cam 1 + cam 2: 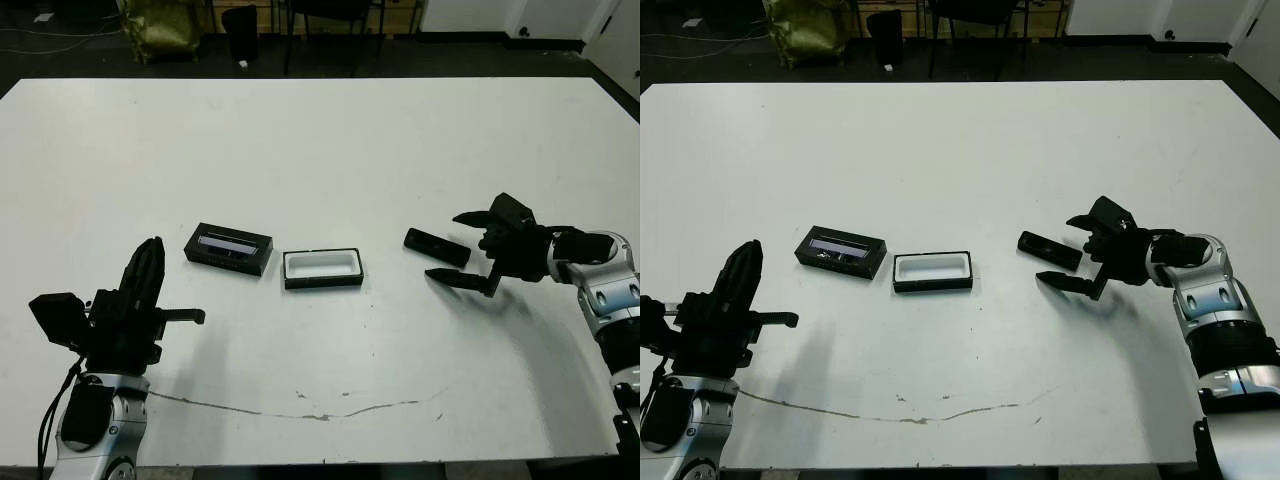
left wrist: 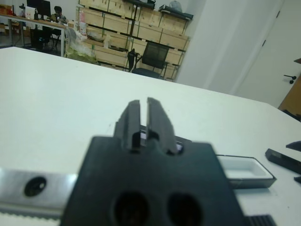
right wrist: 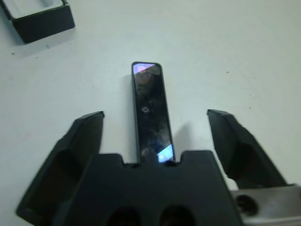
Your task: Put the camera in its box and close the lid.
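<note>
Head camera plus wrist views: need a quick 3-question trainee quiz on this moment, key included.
1. True or false: the camera already lies inside the box.
2. Which gripper is lined up on the camera? A) left gripper B) right gripper C) neither
3. Fill in: on the table, the box sits between the ___ and the camera.

Key:
1. False. The camera lies on the table, apart from the box, whose white lining is bare.
2. B. In the right wrist view the camera lies between the spread fingers, not yet gripped. The left gripper is shut, away from everything.
3. lid, with its shiny strip facing up.
</note>
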Controlling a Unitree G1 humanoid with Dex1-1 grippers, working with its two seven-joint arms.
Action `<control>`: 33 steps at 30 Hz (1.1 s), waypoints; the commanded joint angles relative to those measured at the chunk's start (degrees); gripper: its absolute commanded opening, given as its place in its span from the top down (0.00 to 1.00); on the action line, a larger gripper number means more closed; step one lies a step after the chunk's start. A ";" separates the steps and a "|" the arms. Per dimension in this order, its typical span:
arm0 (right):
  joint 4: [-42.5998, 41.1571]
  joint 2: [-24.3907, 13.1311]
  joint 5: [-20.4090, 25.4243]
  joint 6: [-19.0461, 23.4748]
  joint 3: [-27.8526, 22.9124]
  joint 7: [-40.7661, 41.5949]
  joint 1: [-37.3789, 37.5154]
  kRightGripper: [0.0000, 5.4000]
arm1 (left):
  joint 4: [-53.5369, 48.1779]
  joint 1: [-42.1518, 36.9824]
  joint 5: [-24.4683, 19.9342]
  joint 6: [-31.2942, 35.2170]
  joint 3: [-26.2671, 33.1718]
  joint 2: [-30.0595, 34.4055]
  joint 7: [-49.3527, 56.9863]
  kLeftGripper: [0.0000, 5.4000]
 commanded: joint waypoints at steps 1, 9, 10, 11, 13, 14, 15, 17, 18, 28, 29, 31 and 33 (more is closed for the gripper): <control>2.90 1.72 -1.92 -0.22 0.79 -2.68 1.29 0.25 | 0.44 0.67 0.43 0.49 -0.01 0.53 0.06 1.00; 8.13 5.44 -0.81 7.50 0.47 -4.98 0.86 0.56 | -0.44 1.11 0.19 1.57 0.07 0.40 0.74 1.00; 8.93 5.90 -0.72 9.86 0.64 -4.90 0.41 0.60 | -0.65 1.14 0.18 1.81 0.08 0.38 0.90 1.00; 9.30 6.12 -0.93 11.07 0.97 -4.88 0.16 0.64 | -0.77 1.17 0.10 1.99 0.11 0.37 0.99 1.00; 10.63 6.37 -1.66 9.69 1.87 -4.12 -0.02 0.72 | -0.88 1.21 0.34 1.82 0.07 0.46 0.93 1.00; 11.39 6.29 -2.42 8.06 2.76 -3.53 -0.17 0.76 | -0.93 1.22 0.46 1.79 0.06 0.54 0.92 1.00; 11.96 6.19 -3.16 7.08 3.60 -3.26 -0.40 0.80 | -0.97 1.21 0.56 1.84 0.07 0.61 0.96 1.00; 13.94 6.48 -3.02 7.42 4.17 -1.74 -1.26 0.83 | -0.94 1.06 0.52 2.09 0.21 0.65 1.14 1.00; 15.05 6.71 -2.70 8.00 4.24 -0.54 -1.79 0.84 | -0.91 0.98 0.43 2.17 0.27 0.63 1.18 1.00; 15.87 5.98 -1.71 5.65 4.00 3.16 -3.40 0.84 | -0.69 0.50 0.97 2.08 -0.10 0.31 1.67 1.00; 15.11 6.00 -0.54 6.81 3.02 3.29 -3.45 0.84 | -0.66 0.43 0.92 2.04 -0.10 0.30 1.65 1.00; 12.50 5.68 1.80 7.82 1.05 4.03 -3.76 0.84 | -0.80 0.40 1.07 2.23 -0.15 0.42 1.74 1.00; 8.41 5.03 2.61 9.27 0.13 3.58 -4.46 0.84 | -0.72 0.38 1.46 1.97 -0.24 0.69 1.53 1.00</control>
